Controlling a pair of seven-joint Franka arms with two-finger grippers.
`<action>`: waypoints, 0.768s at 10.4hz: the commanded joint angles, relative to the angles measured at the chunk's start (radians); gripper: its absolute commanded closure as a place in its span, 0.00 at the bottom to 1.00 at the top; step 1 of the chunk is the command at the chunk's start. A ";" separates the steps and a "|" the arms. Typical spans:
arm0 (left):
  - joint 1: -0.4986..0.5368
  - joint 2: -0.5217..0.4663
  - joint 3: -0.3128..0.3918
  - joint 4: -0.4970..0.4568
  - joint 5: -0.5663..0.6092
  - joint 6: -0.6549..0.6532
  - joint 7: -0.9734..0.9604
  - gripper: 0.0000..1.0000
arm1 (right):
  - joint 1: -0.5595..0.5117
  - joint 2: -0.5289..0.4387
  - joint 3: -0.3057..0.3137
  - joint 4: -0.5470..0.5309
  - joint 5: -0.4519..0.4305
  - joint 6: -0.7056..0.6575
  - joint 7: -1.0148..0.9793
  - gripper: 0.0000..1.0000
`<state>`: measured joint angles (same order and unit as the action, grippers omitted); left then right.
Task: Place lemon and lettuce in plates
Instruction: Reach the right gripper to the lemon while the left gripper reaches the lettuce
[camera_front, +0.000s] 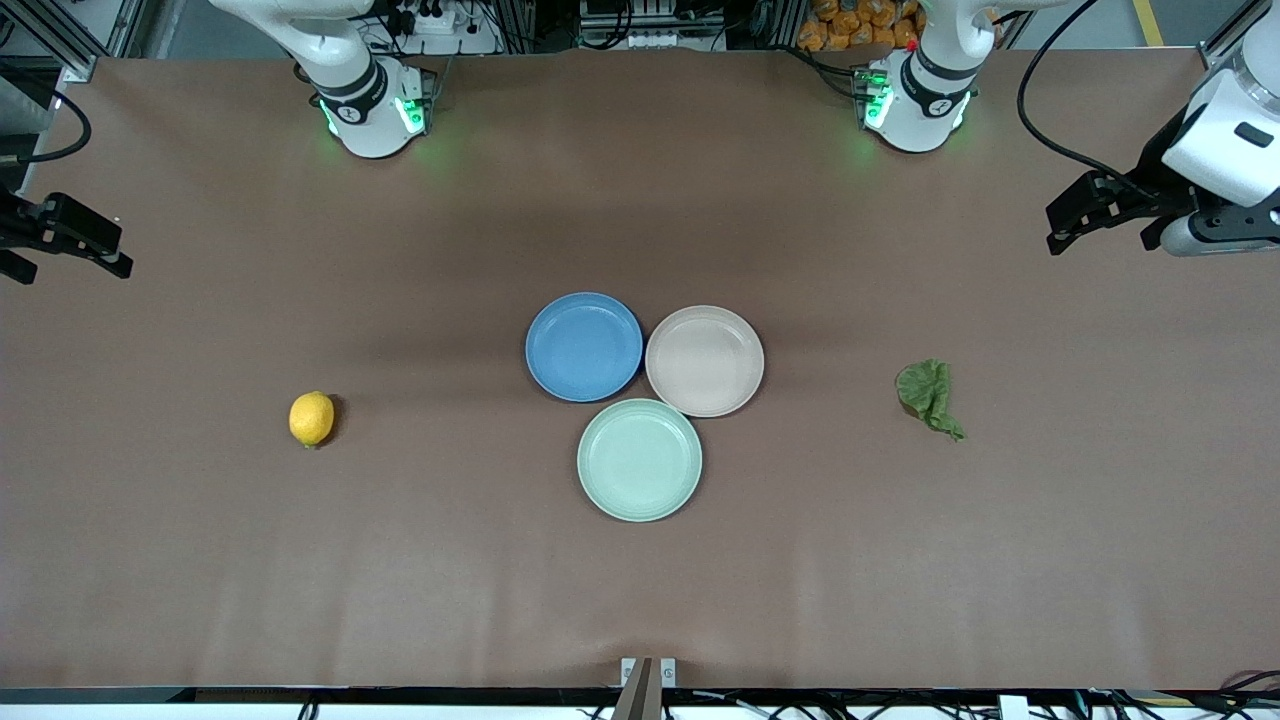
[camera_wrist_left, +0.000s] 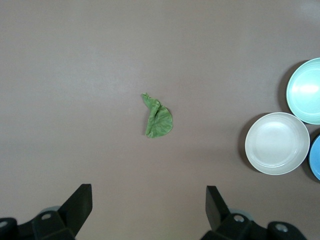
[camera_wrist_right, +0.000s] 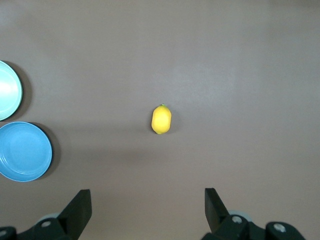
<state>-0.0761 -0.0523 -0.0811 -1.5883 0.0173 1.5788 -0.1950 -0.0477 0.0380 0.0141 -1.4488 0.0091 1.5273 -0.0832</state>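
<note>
The lemon (camera_front: 311, 418) lies on the table toward the right arm's end and shows in the right wrist view (camera_wrist_right: 161, 119). The lettuce (camera_front: 930, 397) lies toward the left arm's end and shows in the left wrist view (camera_wrist_left: 158, 117). The blue plate (camera_front: 584, 346) and the beige-pink plate (camera_front: 704, 360) sit side by side at the table's middle, both empty. My left gripper (camera_front: 1062, 228) (camera_wrist_left: 149, 200) is open and empty, up over the table's left-arm end, apart from the lettuce. My right gripper (camera_front: 100, 250) (camera_wrist_right: 148, 200) is open and empty, up over the right-arm end, apart from the lemon.
A pale mint-green plate (camera_front: 639, 459) sits empty, touching the other two plates and nearer to the front camera. The brown table (camera_front: 400, 560) carries nothing else. The arm bases stand along its robot-side edge.
</note>
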 joint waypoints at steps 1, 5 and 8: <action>-0.001 -0.008 0.001 0.011 0.023 -0.023 0.022 0.00 | -0.004 -0.016 0.003 -0.007 -0.012 -0.007 0.008 0.00; 0.009 0.015 0.003 -0.021 0.007 -0.037 0.026 0.00 | -0.004 -0.015 -0.003 -0.007 -0.012 -0.006 0.008 0.00; 0.009 0.107 0.000 -0.073 0.020 0.019 0.025 0.00 | -0.004 -0.003 -0.005 -0.039 -0.011 0.026 0.008 0.00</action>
<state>-0.0737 0.0041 -0.0793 -1.6498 0.0173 1.5657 -0.1949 -0.0480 0.0390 0.0058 -1.4578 0.0090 1.5319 -0.0832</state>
